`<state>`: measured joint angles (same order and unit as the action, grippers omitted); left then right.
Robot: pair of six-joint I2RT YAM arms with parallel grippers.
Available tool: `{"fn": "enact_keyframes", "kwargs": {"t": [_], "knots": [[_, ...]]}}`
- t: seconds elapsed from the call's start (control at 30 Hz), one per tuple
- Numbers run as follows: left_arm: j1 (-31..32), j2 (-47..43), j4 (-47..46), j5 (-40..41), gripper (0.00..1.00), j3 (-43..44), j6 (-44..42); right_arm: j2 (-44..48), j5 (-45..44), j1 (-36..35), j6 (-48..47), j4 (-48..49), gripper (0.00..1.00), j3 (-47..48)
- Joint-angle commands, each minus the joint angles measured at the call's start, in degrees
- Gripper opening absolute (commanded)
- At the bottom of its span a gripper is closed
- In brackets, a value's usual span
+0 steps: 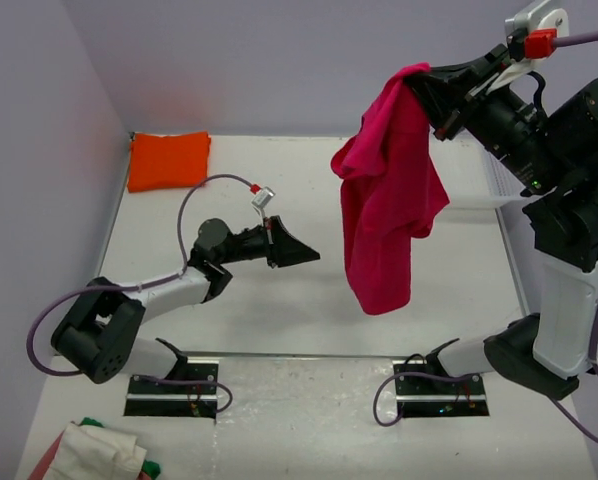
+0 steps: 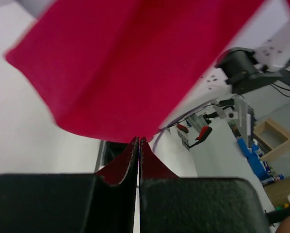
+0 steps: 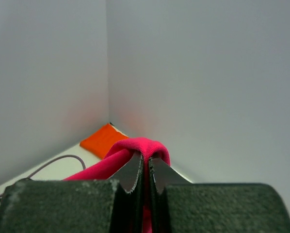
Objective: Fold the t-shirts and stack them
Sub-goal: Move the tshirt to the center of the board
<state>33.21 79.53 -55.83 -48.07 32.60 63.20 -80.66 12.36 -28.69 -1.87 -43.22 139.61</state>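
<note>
The crimson-red t-shirt (image 1: 387, 195) hangs bunched in the air from my right gripper (image 1: 419, 85), which is shut on its top edge (image 3: 146, 148) high above the table's right side. Its lower end dangles free above the table. My left gripper (image 1: 309, 255) is shut and empty, well above the middle of the table, just left of the hanging shirt; the red cloth (image 2: 130, 63) fills the left wrist view above its fingertips. The orange t-shirt (image 1: 168, 160) lies folded in the far left corner and shows in the right wrist view (image 3: 103, 139) too.
The white table (image 1: 279, 300) is walled by lilac panels at the back and left. A pile of white, red and green cloth (image 1: 94, 452) sits at the near left corner, outside the work area. The arm bases (image 1: 174, 390) stand at the near edge.
</note>
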Motion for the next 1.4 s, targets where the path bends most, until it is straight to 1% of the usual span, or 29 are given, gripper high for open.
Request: {"fn": "enact_keyframes", "kwargs": {"t": [0.0,0.03,0.07,0.1,0.13,0.17,0.23,0.27,0.3,0.43,0.5,0.53,0.6,0.73,0.83,0.9,0.97,1.0,1.03,1.07,1.1,1.13,1.17,1.2,1.23,1.27,1.3,1.33,1.37], "knots": [[0.1,-6.21,-16.19,-3.52,0.0,1.58,4.77,1.29,-4.27,-0.32,-0.68,-0.02,0.0,0.06],[0.1,-8.4,1.51,-1.43,0.0,3.42,-0.57,1.65,-5.23,-0.4,-1.12,-0.19,0.0,-0.56],[0.36,-12.43,14.22,1.46,0.19,9.18,-13.5,1.3,-6.02,-0.4,-1.82,-0.72,0.0,-0.48],[0.62,-14.12,23.83,4.97,0.37,11.93,-18.67,1.04,-6.73,-0.32,-2.0,-1.68,0.0,-0.05],[0.89,-15.61,37.5,12.14,0.62,14.05,-22.99,0.25,-6.82,-0.4,-2.26,-2.3,0.0,0.39],[0.63,-17.28,40.68,13.95,0.99,16.51,-26.6,-0.1,-6.82,-0.4,-2.35,-2.57,0.0,1.36],[0.36,-16.96,44.12,14.85,1.0,17.75,-29.35,-0.28,-6.3,-0.4,-2.26,-2.92,0.0,1.63],[0.36,-16.17,44.23,14.33,1.0,18.72,-30.67,-0.2,-5.86,-0.4,-1.83,-2.92,0.0,1.63],[0.28,-15.29,43.8,13.89,1.0,18.73,-30.85,-0.11,-5.33,-0.49,-1.47,-2.75,0.0,1.46],[0.45,-12.21,37.3,13.27,1.0,16.8,-30.76,0.24,-2.26,-0.49,-0.07,-3.71,0.0,1.54],[0.36,-11.68,36.07,14.06,1.0,16.36,-32.87,0.51,-1.2,-0.49,0.64,-4.67,0.0,1.45],[0.36,-10.89,36.41,15.89,1.0,16.96,-33.92,0.59,-0.33,-0.49,0.73,-5.2,0.0,1.37],[-0.34,-9.49,37.11,16.35,1.0,18.19,-35.86,1.82,1.35,-0.75,1.43,-5.56,0.0,0.58],[-3.14,-4.31,34.05,12.31,1.0,21.27,-35.08,4.81,3.98,-1.46,1.43,-4.68,0.0,-2.94],[-5.52,-1.23,33.25,8.98,1.0,22.94,-34.55,5.43,4.78,-1.46,3.19,-5.2,0.0,-1.9],[-7.45,-1.13,35.86,9.92,1.0,23.12,-34.19,4.9,5.48,-1.46,3.36,-7.39,0.0,-0.05],[-7.99,-3.84,39.9,19.11,1.0,22.69,-34.37,4.64,6.27,-1.55,3.89,-8.1,0.0,0.23],[-7.99,-5.24,46.02,24.81,1.0,22.6,-34.02,4.99,6.88,-1.63,4.24,-7.84,0.0,-0.73],[-7.99,-8.39,48.69,35.4,1.0,22.42,-33.32,5.42,9.32,-1.81,4.5,-7.67,0.0,-2.57],[-7.99,-9.9,51.93,40.81,1.0,22.77,-32.36,5.6,10.65,-2.42,5.38,-7.58,0.0,-3.46],[-7.99,-10.96,59.36,44.7,1.0,23.55,-32.09,5.69,11.62,-3.47,5.56,-7.4,0.0,-4.51],[-7.99,-12.97,61.96,50.91,1.0,25.3,-32.17,5.78,11.29,-4.7,5.47,-7.66,0.0,-6.09],[-7.9,-14.21,64.51,54.19,1.0,26.02,-32.61,5.95,9.8,-8.45,4.86,-7.93,0.0,-6.71],[-7.9,-15.53,68.19,56.84,1.0,26.63,-32.61,5.96,8.05,-10.67,4.51,-8.63,0.0,-7.42],[-7.9,-18.15,69.97,62.95,1.0,27.94,-32.61,5.87,6.38,-12.6,3.98,-9.16,0.0,-7.95],[-7.9,-19.48,71.9,66.23,1.0,28.74,-32.27,5.43,2.53,-16.62,3.2,-9.68,0.0,-7.95],[-7.9,-20.72,74.96,68.62,1.0,29.71,-32.09,5.17,0.67,-18.58,2.93,-10.56,0.0,-7.95],[-7.9,-22.64,76.56,73.95,1.0,31.8,-32.0,4.99,-0.48,-20.16,2.4,-11.0,0.0,-7.86],[-7.99,-23.44,78.23,76.26,1.0,32.87,-31.56,4.64,-2.76,-22.96,2.31,-11.27,0.0,-7.95]]}}
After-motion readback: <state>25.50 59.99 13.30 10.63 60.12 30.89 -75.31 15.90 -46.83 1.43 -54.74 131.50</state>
